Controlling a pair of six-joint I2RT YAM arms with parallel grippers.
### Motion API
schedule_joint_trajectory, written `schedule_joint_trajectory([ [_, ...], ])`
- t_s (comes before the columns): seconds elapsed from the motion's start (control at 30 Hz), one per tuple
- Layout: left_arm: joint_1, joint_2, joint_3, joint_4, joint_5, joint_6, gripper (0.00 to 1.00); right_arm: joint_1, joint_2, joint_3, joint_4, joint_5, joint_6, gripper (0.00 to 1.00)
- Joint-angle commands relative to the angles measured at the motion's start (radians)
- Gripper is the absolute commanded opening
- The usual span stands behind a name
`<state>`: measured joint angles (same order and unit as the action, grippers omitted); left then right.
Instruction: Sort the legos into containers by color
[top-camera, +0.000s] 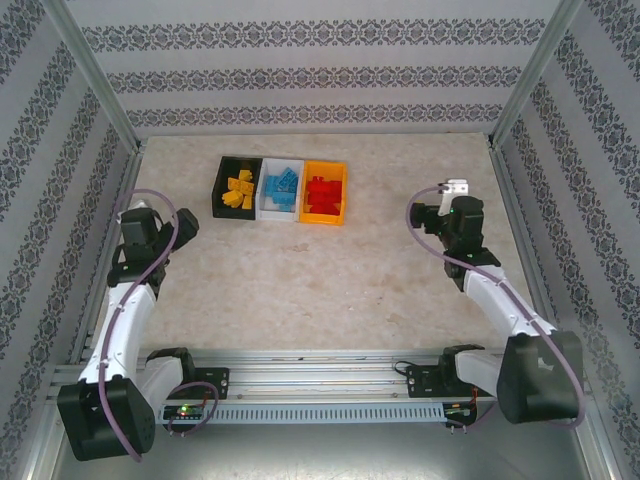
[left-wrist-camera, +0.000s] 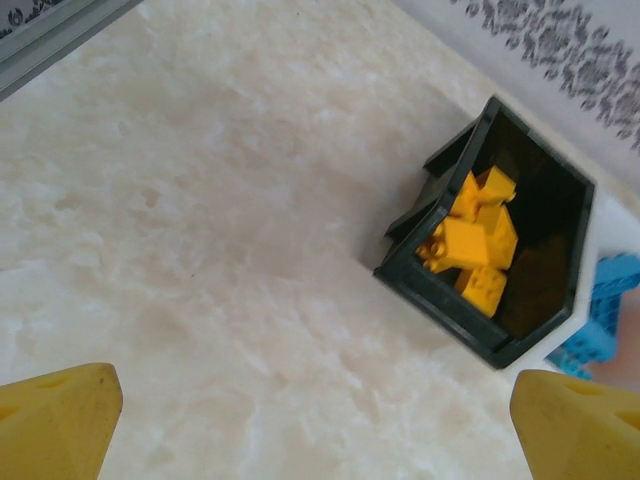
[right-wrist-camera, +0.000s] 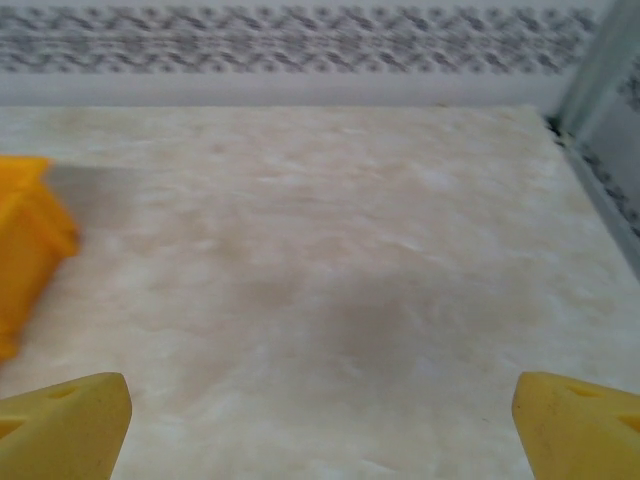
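Yellow legos (top-camera: 238, 190) fill the black bin (top-camera: 219, 202), blue legos (top-camera: 281, 187) the white bin (top-camera: 278, 213), red legos (top-camera: 323, 190) the orange bin (top-camera: 320, 218) — every brick I can see sits inside one. The joined row stands far-middle on the tabletop (top-camera: 300, 290), long axis left to right. It lies ahead-right of the left fingers (left-wrist-camera: 60, 425) and ahead-left of the right fingers (right-wrist-camera: 580, 425) — both pairs spread wide, pinching nothing. The left arm is nearer the black end, the right arm the orange end. I judge no pick remains.
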<state>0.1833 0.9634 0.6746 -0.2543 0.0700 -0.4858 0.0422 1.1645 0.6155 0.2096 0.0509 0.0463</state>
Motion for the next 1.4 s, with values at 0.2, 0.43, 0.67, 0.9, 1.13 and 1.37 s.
schedule_joint_trajectory([
  [0.2,-0.007,-0.042,-0.108,0.198,-0.003,0.217,1.00,-0.050,0.194,-0.039,0.161,-0.109,-0.038,0.98],
  [0.43,-0.007,-0.044,-0.247,0.479,-0.013,0.285,1.00,-0.064,0.265,-0.051,0.233,-0.134,-0.056,0.98],
  [0.67,-0.007,0.111,-0.308,0.720,-0.030,0.339,1.00,-0.064,0.295,-0.017,0.210,-0.166,-0.066,0.98],
  [0.9,-0.017,0.284,-0.308,0.858,-0.004,0.334,1.00,-0.064,0.296,-0.014,0.201,-0.168,-0.063,0.98],
  [1.13,-0.058,0.438,-0.264,0.959,0.002,0.343,1.00,-0.064,0.307,0.000,0.188,-0.172,-0.066,0.98],
  [1.37,-0.103,0.543,-0.231,1.015,0.032,0.423,1.00,-0.059,0.311,0.004,0.179,-0.182,-0.072,0.98],
])
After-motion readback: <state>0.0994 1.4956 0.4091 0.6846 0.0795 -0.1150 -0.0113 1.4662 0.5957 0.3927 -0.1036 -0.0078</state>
